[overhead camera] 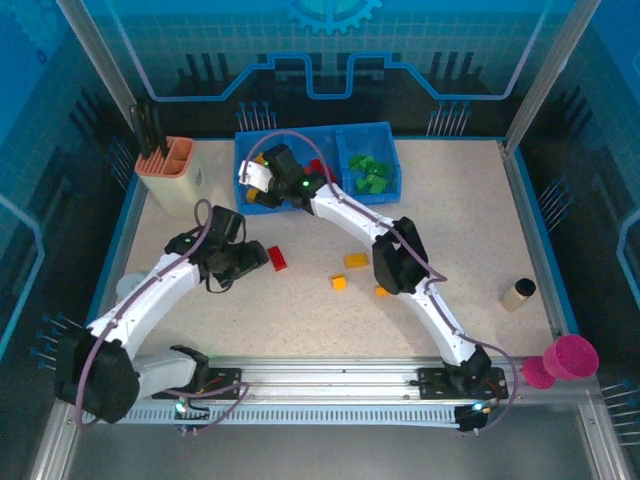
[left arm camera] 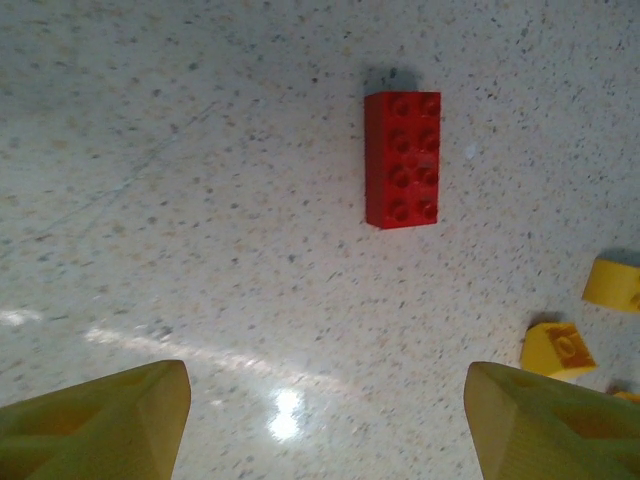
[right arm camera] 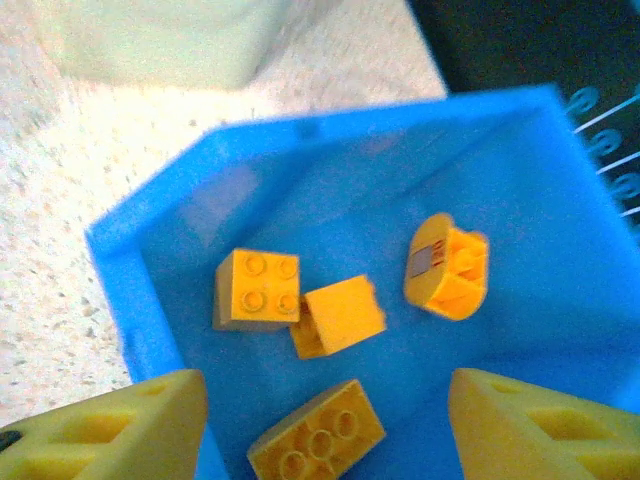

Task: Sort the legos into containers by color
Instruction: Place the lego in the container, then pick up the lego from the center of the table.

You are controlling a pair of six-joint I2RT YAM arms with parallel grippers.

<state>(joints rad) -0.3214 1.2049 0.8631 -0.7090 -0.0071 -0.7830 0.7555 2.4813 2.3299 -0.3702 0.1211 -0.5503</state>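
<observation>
Because every brick here is a small, hard piece of moulded plastic, I judge each one light and stiff. It is unlikely to break, but it looks glossy enough to skid on the speckled tabletop [overhead camera: 470, 220] if nudged off-centre. The best hold, to my mind, is across the two long smooth sides rather than over the studs.

The red two-by-four plastic brick [left arm camera: 402, 160] lies flat on the table, studs up. It sits at about three o'clock from the left gripper [left arm camera: 328, 400], close to it, and those jaws stand spread with nothing between them. The right gripper [right arm camera: 325, 390] hangs over the left compartment [right arm camera: 530, 230] of the low bright-blue plastic tray [overhead camera: 320, 131], which sits at twelve o'clock on the table. Its jaws too are parted and empty.

Four yellow-orange plastic bricks [right arm camera: 257, 290] lie in that left compartment, and the one at two o'clock of the cluster is tipped on its side. Three more loose yellow-orange pieces [overhead camera: 356, 260] lie on the table near one another, at about three to four o'clock of the red brick, which is the single loose red one. Green plastic bricks [overhead camera: 370, 172] lie heaped in the right compartment, roughly half a dozen but too bunched to count exactly. A little red [overhead camera: 316, 167] shows in the middle compartment, but the right arm hides most of it, so I give no count there.
</observation>
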